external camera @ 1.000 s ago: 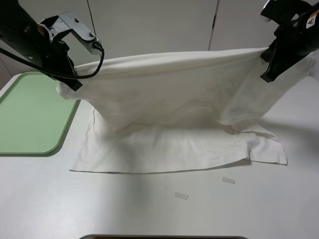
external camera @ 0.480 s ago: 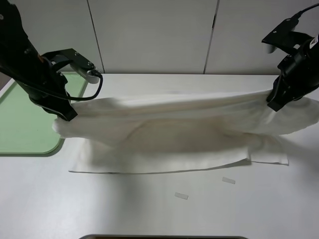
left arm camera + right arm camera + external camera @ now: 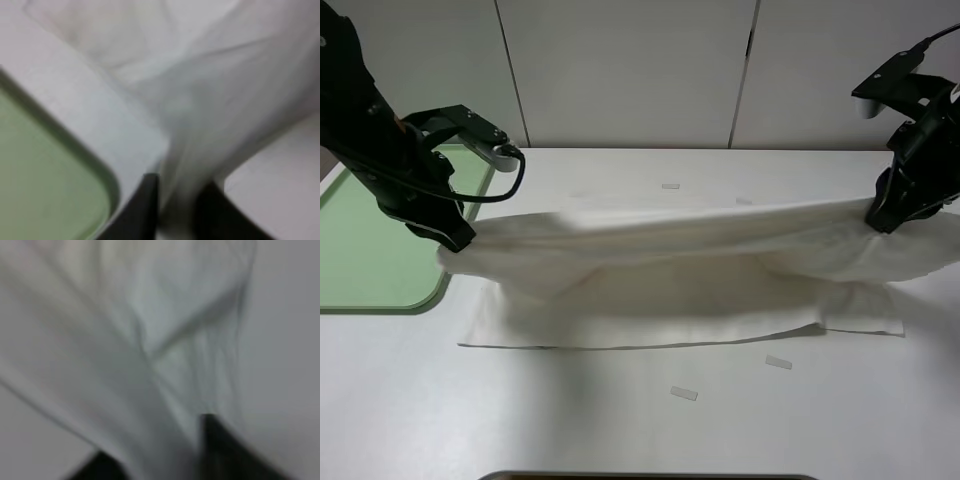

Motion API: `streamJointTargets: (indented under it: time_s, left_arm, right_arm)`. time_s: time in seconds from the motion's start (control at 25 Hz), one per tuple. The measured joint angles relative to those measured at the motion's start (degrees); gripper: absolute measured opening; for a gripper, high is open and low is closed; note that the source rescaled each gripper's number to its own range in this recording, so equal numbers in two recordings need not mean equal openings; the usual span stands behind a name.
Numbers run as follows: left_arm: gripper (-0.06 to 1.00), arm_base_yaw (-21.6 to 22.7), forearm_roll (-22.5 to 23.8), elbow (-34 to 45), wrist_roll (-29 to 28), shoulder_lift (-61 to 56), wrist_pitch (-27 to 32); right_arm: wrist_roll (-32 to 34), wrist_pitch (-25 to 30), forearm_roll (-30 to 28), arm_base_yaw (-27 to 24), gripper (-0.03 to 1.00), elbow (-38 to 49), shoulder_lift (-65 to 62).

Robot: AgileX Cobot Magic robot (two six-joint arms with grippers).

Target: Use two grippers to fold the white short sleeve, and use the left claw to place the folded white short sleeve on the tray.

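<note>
Over the table point(image 3: 620, 430), the left claw point(image 3: 455, 235) and right gripper point(image 3: 880, 215) are clamping the white short sleeve point(image 3: 670, 260) by its raised edge. Lowering both level should keep the fold square.

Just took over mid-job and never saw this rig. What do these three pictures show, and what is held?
A robot with two black arms, each ending in jaws. The wide picture comes from a high camera: left arm on the left, right arm on the right. The two blurry close-ups come from a camera on each wrist, looking past the jaws. On the white table lie a green tray and small tape strips. Each arm's jaws are shut on one end of the white short sleeve: its upper layer hangs stretched between them, its lower part lies flat.
</note>
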Motion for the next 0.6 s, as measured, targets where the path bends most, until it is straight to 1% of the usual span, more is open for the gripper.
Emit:
streamJointTargets:
  time_s: [0.04,0.08,0.12,0.16,0.24,0.32,0.6]
  left_arm:
    - [0.45,0.36,0.88,0.14,0.0,0.0,0.11]
    - [0.63,0.52,1.61,0.28,0.0,0.0,-0.01]
    - [0.77,0.64,1.96,0.28,-0.12,0.0,-0.54]
    - [0.85,0.65,2.0,0.32,-0.12,0.0,-1.39]
    - [0.94,0.65,2.0,0.32,-0.18,0.0,-3.08]
    - [0.97,0.65,2.0,0.34,-0.18,0.0,-4.4]
    - [1.0,0.7,2.0,0.34,-0.22,0.0,-6.0]
  right_arm:
    - [0.9,0.67,-1.08,-0.19,0.45,-0.03,-0.07]
    - [1.82,1.05,-1.62,-0.51,0.67,-0.03,-0.07]
    - [2.71,1.16,-2.05,-0.68,0.79,-0.03,-0.07]
    - [3.48,1.16,-2.54,-0.68,0.87,-0.03,-0.07]
    - [4.44,1.16,-2.92,-0.68,0.96,-0.03,-0.07]
    - [4.83,1.16,-3.1,-0.68,0.98,-0.03,-0.07]
    - [4.9,1.16,-3.14,-0.68,1.0,-0.03,-0.07]
